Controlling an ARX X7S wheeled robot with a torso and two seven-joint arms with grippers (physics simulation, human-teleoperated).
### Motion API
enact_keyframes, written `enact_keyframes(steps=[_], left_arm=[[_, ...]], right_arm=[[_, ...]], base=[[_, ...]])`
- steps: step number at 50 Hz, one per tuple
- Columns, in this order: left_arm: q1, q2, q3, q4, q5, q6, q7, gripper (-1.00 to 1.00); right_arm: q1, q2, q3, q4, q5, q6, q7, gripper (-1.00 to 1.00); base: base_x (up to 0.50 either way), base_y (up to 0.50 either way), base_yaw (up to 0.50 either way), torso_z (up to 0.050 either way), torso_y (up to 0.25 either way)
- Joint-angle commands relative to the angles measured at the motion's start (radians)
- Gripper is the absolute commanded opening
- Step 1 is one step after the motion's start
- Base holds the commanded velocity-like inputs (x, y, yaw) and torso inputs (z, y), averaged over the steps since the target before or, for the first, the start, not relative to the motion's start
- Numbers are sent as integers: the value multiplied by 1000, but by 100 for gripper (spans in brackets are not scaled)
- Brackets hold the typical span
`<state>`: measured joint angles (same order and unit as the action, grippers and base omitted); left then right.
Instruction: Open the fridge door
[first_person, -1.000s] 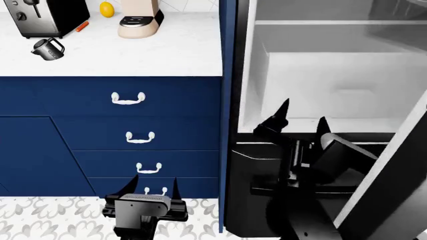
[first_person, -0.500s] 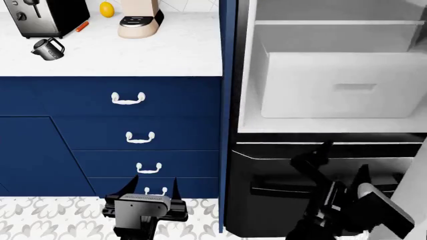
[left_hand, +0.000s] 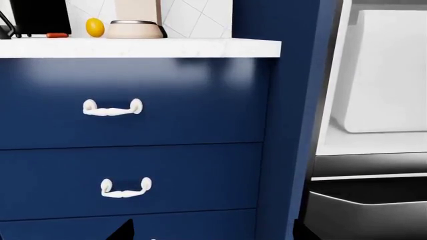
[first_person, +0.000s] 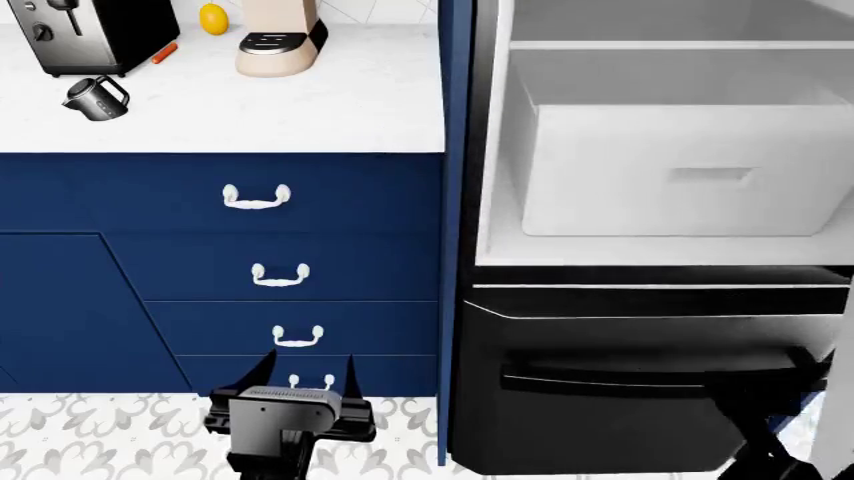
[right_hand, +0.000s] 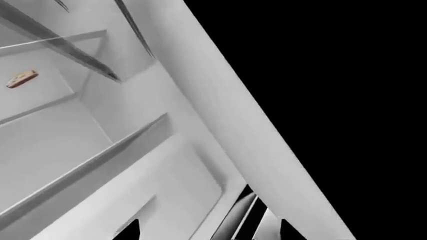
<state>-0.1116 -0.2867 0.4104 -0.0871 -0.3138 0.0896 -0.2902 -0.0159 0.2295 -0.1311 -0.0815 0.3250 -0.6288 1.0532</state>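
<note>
White fridge interior (first_person: 667, 150) laid bare; fridge door (first_person: 838, 400) swung right out to the frame's right edge

Half a second back, right arm still crossing the lower freezer drawer (first_person: 627, 390), now dropped to the bottom right corner, right hand partly in the head view, spread impossible to tell; left hand (first_person: 286, 385) parked low by the navy drawers, prongs apart, holding nothing; opening judged essentially done.
</note>
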Motion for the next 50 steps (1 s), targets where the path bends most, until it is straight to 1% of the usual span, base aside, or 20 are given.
enact_keyframes(steps=[1,8,9,16,18,19,21,23,26,27,31,32,33,35,36,37,42,43,46,50], left_arm=[[-7,-1,4,-6,0,-1,-2,100],[-4,-2,9,0,7,-3,-10,100],[-2,-2,10,2,9,-4,-12,100],[-7,-2,13,-2,11,-3,-13,100],[-8,-2,14,-3,10,-4,-13,100],[-8,-2,14,-3,9,-4,-13,100],[-9,-2,14,-4,8,-4,-13,100],[-9,-2,15,-3,10,-3,-15,100],[-7,-3,18,-1,13,-3,-17,100],[-5,-4,18,1,13,-3,-18,100],[1,-6,21,10,19,-3,-24,100],[1,-7,22,11,20,-3,-25,100],[1,-7,22,12,20,-4,-26,100],[0,-8,23,13,20,-5,-27,100],[0,-8,23,13,21,-5,-27,100],[-1,-8,24,12,22,-6,-28,100],[-1,-8,25,13,24,-5,-31,100],[-1,-9,26,13,25,-4,-32,100],[2,-10,26,17,24,-5,-35,100],[3,-10,30,17,30,-4,-38,100]], right_arm=[[-184,51,145,-96,35,-80,72,100],[-248,78,202,-101,82,-83,89,100],[-355,109,247,-160,121,-122,80,100],[-432,137,300,-189,194,-154,73,100],[-414,129,299,-201,165,-125,97,100],[-423,167,318,-202,221,-118,87,100],[-424,171,327,-201,241,-115,92,100],[-447,189,326,-198,351,-152,44,100],[-474,231,358,-254,348,-96,91,100],[-408,243,332,-272,317,-24,140,100],[-533,326,425,-375,405,5,160,100],[-674,331,489,-395,489,-61,84,100],[-734,340,526,-410,515,-68,70,100],[-756,399,548,-438,541,4,101,100],[-672,443,507,-444,513,92,181,100],[-743,474,539,-441,585,107,143,100],[-744,518,574,-416,650,203,184,100],[-768,460,644,-418,666,251,125,100],[-767,368,813,-425,695,403,110,100],[-756,349,908,-445,733,511,99,100]], base=[[0,0,0,0,0],[0,0,0,-1,0],[0,0,0,0,0],[0,0,0,0,1],[0,0,0,0,0],[0,0,0,0,0],[0,0,0,0,0],[0,0,0,0,0],[0,0,0,0,0],[0,0,0,0,0],[0,0,0,0,0],[0,0,0,0,0],[0,0,0,0,0],[0,0,0,0,0],[0,0,0,0,0],[0,0,0,0,0],[0,0,0,0,0],[0,0,0,0,0],[0,0,0,0,0],[0,0,0,0,0]])
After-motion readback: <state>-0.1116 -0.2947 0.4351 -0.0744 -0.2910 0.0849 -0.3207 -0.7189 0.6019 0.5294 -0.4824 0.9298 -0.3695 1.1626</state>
